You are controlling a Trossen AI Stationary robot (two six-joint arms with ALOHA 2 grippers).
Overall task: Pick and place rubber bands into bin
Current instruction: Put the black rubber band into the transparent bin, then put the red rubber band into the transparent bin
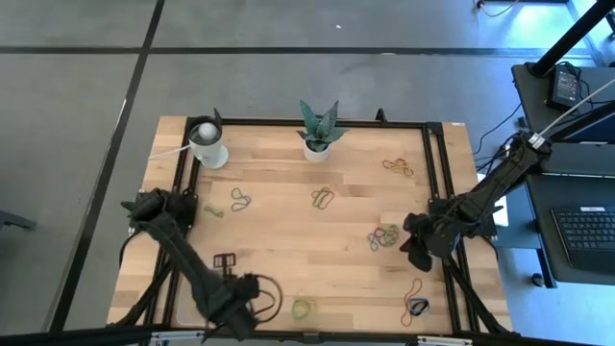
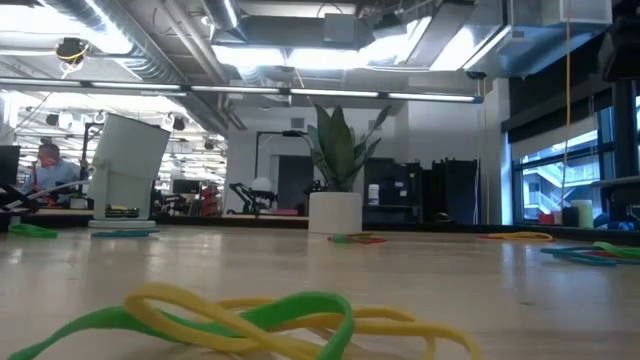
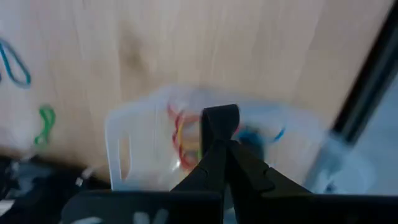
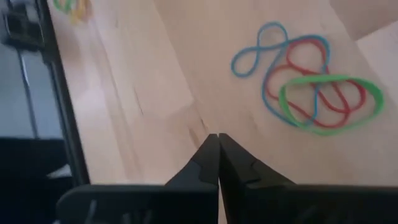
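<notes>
Several rubber bands (image 1: 385, 236) lie scattered over my wooden table (image 1: 279, 240) from above, while my left gripper (image 1: 252, 300) sits at the near edge over the clear bin (image 1: 261, 293) and my right gripper (image 1: 415, 252) waits beside one cluster. At table height, a green and yellow tangle (image 2: 250, 320) lies closest, a potted plant (image 2: 336, 180) behind. My left wrist shows my fingers (image 3: 217, 134) pressed together, empty, above the bin holding red and yellow loops (image 3: 181, 137). My right wrist shows closed fingers (image 4: 214, 158) near bands.
</notes>
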